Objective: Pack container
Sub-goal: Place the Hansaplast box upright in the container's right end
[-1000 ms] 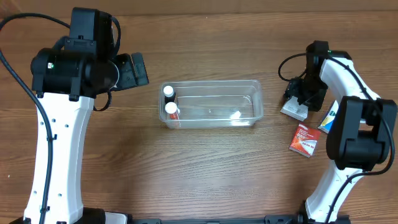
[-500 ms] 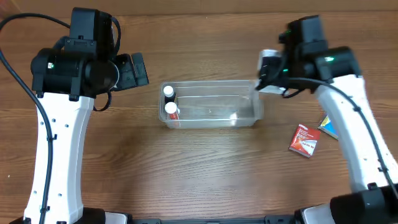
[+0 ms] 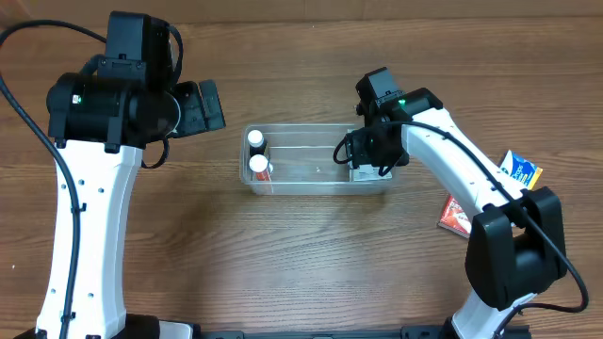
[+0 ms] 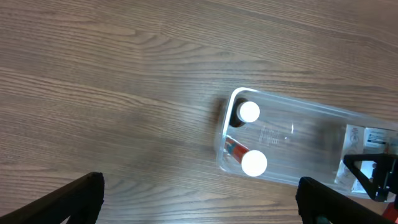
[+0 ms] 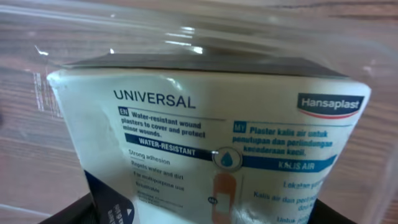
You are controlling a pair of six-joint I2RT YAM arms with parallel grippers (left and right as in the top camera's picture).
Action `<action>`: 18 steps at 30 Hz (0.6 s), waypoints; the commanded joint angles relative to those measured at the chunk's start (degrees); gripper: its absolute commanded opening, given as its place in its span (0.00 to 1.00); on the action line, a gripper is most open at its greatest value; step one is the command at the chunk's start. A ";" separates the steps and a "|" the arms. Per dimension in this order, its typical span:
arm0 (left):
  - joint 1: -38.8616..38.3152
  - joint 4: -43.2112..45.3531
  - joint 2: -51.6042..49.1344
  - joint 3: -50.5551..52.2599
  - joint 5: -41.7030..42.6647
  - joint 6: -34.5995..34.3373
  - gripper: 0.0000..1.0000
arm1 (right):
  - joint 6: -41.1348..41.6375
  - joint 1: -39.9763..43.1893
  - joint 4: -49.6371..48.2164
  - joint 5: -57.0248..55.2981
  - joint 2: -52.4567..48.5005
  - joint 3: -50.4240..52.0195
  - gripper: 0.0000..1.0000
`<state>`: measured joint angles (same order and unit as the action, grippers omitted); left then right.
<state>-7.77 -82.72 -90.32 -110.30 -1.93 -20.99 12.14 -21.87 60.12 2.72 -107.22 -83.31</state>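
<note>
The clear plastic container (image 3: 320, 128) lies in the middle of the table, with two white-capped bottles (image 3: 256, 151) standing at its left end. My right gripper (image 3: 364, 158) is shut on a white Hansaplast plaster box (image 5: 211, 143) and holds it inside the container's right end. The box (image 3: 367, 173) shows only partly under the gripper from overhead. The container's clear wall (image 5: 217, 28) shows behind the box. My left gripper (image 3: 203, 105) is open and empty, up to the left of the container. In the left wrist view its fingers (image 4: 199, 205) frame the container (image 4: 298, 107) and bottles (image 4: 249, 112).
A red packet (image 3: 454, 215) lies on the table right of the container, partly under my right arm. A blue and yellow packet (image 3: 520, 169) lies further right. The table is bare wood elsewhere.
My right gripper took the plaster box from the table at the right and carried it left into the container's right end. The left arm has not moved.
</note>
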 commanded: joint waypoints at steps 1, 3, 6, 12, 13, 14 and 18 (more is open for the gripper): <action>0.24 0.15 -0.31 -0.48 0.02 0.70 1.00 | -0.15 -0.31 -1.40 -0.04 0.46 1.46 0.73; 0.24 0.17 -0.31 -0.48 0.02 0.70 1.00 | -0.15 -0.31 -1.42 -0.04 0.46 1.57 0.76; 0.24 0.17 -0.31 -0.48 0.02 0.68 1.00 | -0.15 -0.31 -2.14 -0.09 0.46 1.55 0.94; 0.24 0.11 -0.31 -0.48 0.04 0.68 1.00 | 2.03 -0.31 -1.03 -5.18 1.01 -3.61 1.00; 0.24 0.04 -0.31 -0.48 0.04 0.68 1.00 | 3.43 -0.31 0.52 -7.50 1.68 -6.08 1.00; 0.24 -0.09 -0.31 -0.48 0.04 0.68 1.00 | 4.72 -0.28 2.40 -10.34 2.89 -9.49 1.00; 0.24 -0.94 -0.31 -0.48 -0.02 0.70 1.00 | 10.14 4.57 7.85 -17.16 9.25 -20.55 1.00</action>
<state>-7.77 -83.11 -90.32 -110.30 -1.96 -20.99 17.72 -21.58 66.54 -7.97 -105.34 -96.55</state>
